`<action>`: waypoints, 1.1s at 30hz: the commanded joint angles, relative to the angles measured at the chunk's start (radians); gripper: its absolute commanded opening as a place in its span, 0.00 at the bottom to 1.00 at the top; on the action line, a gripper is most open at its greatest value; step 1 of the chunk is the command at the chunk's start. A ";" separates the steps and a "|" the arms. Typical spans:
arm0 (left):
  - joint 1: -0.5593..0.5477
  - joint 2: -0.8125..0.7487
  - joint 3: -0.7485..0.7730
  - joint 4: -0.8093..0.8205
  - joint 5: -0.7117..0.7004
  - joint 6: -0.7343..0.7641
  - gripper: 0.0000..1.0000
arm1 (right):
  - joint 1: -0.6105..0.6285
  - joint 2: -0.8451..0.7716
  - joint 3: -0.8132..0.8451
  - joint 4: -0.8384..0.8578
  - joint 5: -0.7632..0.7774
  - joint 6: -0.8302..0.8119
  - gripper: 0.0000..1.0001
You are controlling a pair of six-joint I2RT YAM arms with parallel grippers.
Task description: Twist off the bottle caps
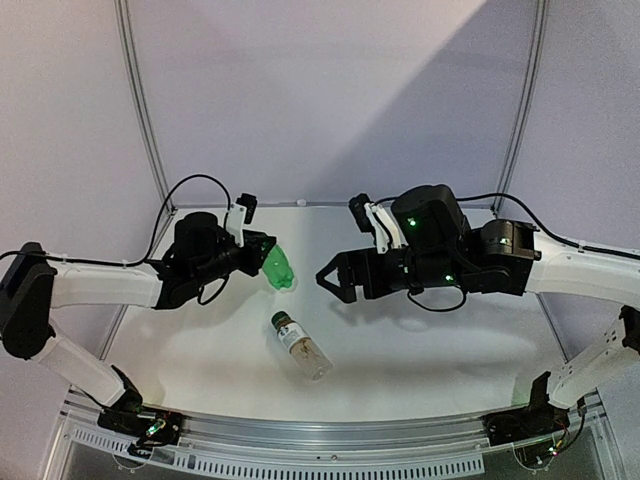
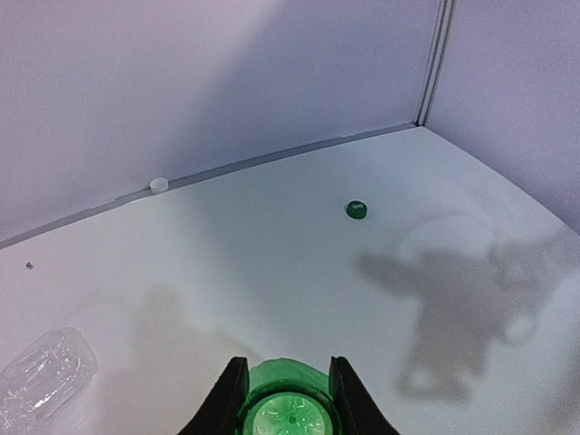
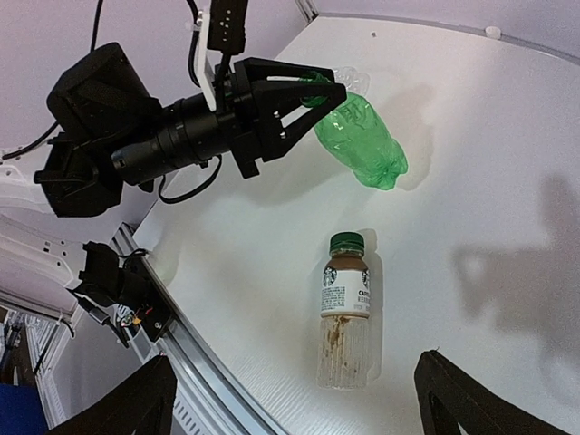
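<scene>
- The left claw (image 1: 262, 256) pinches the green bottle (image 1: 279, 268) and holds it above the tabletop (image 1: 200, 340).
- The right claw (image 1: 335, 278) is spread wide and empty, facing the bottle's base.
- A labelled bottle (image 1: 300, 345) lies below both claws with its dark cap (image 3: 346, 242) on.
- Ahead of the left claw sit a loose green cap (image 2: 356, 210) and a white cap (image 2: 159, 185).
- A clear bottle (image 2: 41, 376) lies to the left claw's left.

We see only the neck end of the green bottle (image 2: 288, 410) from the left wrist, the bottom edge cutting the rest. Its neck is buried in the left claw (image 3: 326, 86), so we cannot tell whether it is capped. The clear ribbed bottle (image 2: 41, 373) runs off the left edge of that view.
</scene>
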 commanded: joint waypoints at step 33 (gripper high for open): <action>-0.073 0.079 -0.016 0.081 -0.042 0.106 0.38 | 0.000 -0.031 -0.052 0.043 -0.001 -0.013 0.92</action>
